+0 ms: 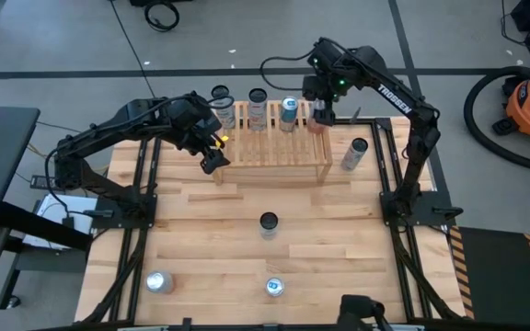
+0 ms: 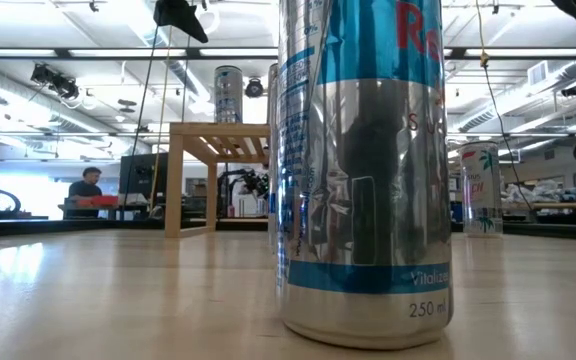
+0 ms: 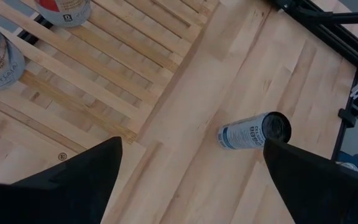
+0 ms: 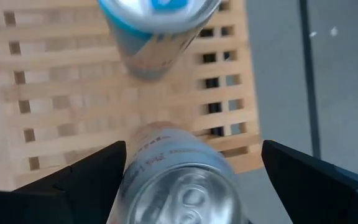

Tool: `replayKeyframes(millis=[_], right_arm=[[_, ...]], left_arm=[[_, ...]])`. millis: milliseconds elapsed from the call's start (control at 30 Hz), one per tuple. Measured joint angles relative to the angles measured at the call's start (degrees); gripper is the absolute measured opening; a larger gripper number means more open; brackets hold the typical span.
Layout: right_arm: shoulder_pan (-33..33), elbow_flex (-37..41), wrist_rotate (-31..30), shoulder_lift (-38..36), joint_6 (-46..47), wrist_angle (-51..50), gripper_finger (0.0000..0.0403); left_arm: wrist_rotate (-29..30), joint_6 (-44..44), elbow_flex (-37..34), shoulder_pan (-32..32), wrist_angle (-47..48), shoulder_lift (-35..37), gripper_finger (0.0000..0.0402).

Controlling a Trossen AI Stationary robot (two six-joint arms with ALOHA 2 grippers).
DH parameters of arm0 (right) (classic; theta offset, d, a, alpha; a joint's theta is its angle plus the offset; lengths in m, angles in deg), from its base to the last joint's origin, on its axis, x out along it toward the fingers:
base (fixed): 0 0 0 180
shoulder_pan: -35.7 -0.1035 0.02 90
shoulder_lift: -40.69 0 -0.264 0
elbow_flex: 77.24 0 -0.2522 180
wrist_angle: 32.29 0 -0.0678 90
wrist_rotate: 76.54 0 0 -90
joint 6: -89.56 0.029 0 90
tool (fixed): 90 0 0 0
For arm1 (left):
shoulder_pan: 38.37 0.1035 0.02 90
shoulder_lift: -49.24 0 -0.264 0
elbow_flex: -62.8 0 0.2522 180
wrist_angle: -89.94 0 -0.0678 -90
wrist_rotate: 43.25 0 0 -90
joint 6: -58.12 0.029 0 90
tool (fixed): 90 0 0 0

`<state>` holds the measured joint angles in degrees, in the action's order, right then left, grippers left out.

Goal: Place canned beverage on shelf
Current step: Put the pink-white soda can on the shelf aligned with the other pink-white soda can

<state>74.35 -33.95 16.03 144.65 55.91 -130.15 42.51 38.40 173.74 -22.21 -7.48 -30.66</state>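
Right gripper spread wide around a can, fingers clear of its sides, above the shelf's far right end. Can upright beneath, long axis vertical, shiny silver lid up (smooth metal cylinder). Pale wooden slats below. Left gripper spread, empty, beside shelf's left end.

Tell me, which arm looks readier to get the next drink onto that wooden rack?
The right. Its end effector hangs open around a can over the rack. The left end effector is open and empty beside the rack.
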Motion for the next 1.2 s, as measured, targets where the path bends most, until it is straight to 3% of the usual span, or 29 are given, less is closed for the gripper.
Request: replayKeyframes(millis=[400, 633, 967, 1200], right_arm=[[-0.73, -7.49, -0.39, -1.34, 13.46, 0.02, 0.0384], [-2.38, -7.50, -7.42, -2.35, 24.58, -0.43, 0.0384], [-3.27, -7.48, -8.96, -5.73, 27.65, -2.26, 0.0384], [-3.34, -3.86, -9.91, -10.96, 29.86, 0.57, 0.0384]], left_arm=[[0.03, -0.02, 0.00, 0.00, 0.00, 0.00, 0.0393], [0.09, 2.37, 0.00, -0.01, 0.02, 0.00, 0.0393], [0.20, 5.75, 0.00, -0.02, 1.68, 0.02, 0.0393], [6.01, 6.05, 0.00, -0.02, 5.28, 0.02, 0.0393]])
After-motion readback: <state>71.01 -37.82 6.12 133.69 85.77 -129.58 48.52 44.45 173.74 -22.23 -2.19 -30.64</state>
